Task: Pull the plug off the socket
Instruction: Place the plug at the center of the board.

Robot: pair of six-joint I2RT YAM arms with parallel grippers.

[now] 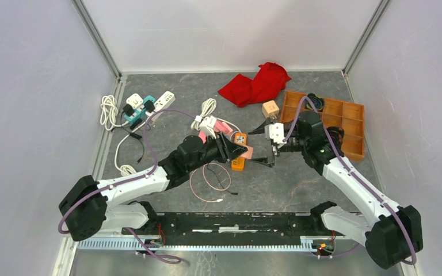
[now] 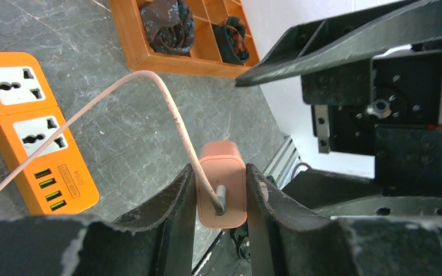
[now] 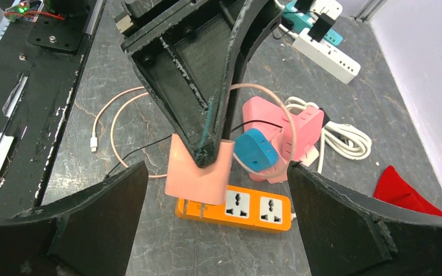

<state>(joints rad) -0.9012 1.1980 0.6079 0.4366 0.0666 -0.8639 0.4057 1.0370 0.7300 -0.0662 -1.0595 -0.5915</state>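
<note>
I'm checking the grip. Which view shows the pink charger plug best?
Left wrist: the pink charger plug sits centred, clamped in the left end effector. Right wrist shows its flat side over the orange power strip, the end effector covering its top. Top external shows only a small pink patch.

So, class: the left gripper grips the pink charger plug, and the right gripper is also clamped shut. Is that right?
Not quite. The right gripper stands wide open and holds nothing, as the right wrist view shows. The rest holds: the left gripper does grip the pink charger plug.
</note>
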